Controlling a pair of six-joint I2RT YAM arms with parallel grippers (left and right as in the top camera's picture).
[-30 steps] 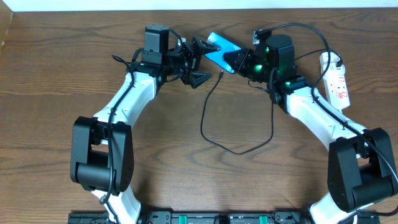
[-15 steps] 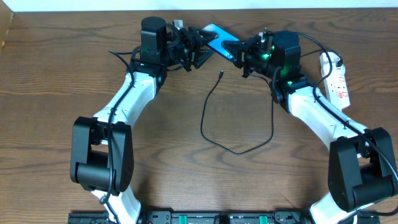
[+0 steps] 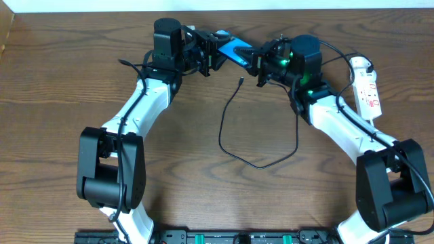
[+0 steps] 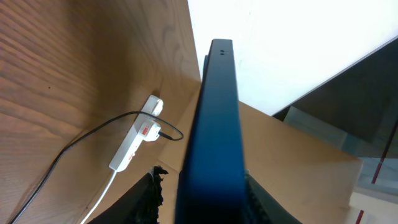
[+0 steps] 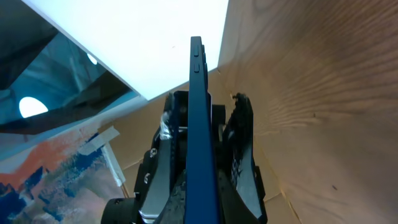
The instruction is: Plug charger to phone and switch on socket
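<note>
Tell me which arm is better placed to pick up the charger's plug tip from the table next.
Probably the right. The left tool is still closing on the phone and the right tool grips it, but the right tool is nearer the plug tip; the left could hold the phone alone.

2 robot arms meet near the far edge of a wooden table (image 3: 61, 74). The left gripper (image 3: 214, 54) is closing on one end and the right gripper (image 3: 258, 62) clasps the other end of a blue-lit phone (image 3: 235, 48). A thin black charger cable (image 3: 221, 129) loops below, plug tip loose. A white power strip (image 3: 367, 88) lies at the right.
</note>
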